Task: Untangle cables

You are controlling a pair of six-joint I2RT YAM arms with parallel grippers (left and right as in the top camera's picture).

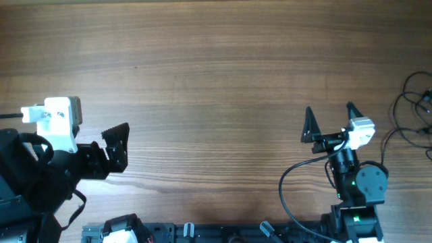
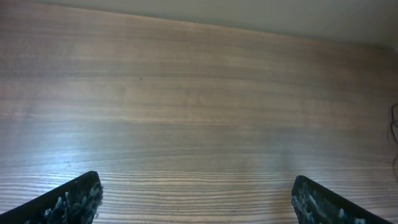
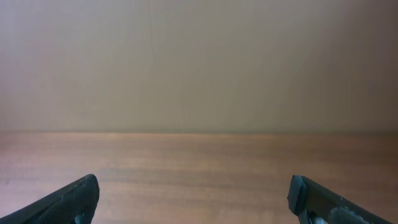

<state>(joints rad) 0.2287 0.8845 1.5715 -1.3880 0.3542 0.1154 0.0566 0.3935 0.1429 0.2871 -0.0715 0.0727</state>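
The cables (image 1: 413, 111) lie as a tangle of thin black loops at the table's far right edge, partly cut off by the frame. A sliver of them (image 2: 393, 127) shows at the right border of the left wrist view. My right gripper (image 1: 331, 116) points toward the far side, open and holding nothing, a short way left of the tangle. In its own view the gripper (image 3: 194, 186) shows only bare wood between the fingers. My left gripper (image 1: 121, 147) sits far off at the left, pointing down and toward the far side. Its wrist view also shows the gripper (image 2: 196, 186) open and holding nothing.
The wooden table (image 1: 216, 67) spreads wide between the two arms. A thick black lead of the right arm (image 1: 289, 177) curves over the near edge. Arm bases and mounts (image 1: 135, 233) line the front edge.
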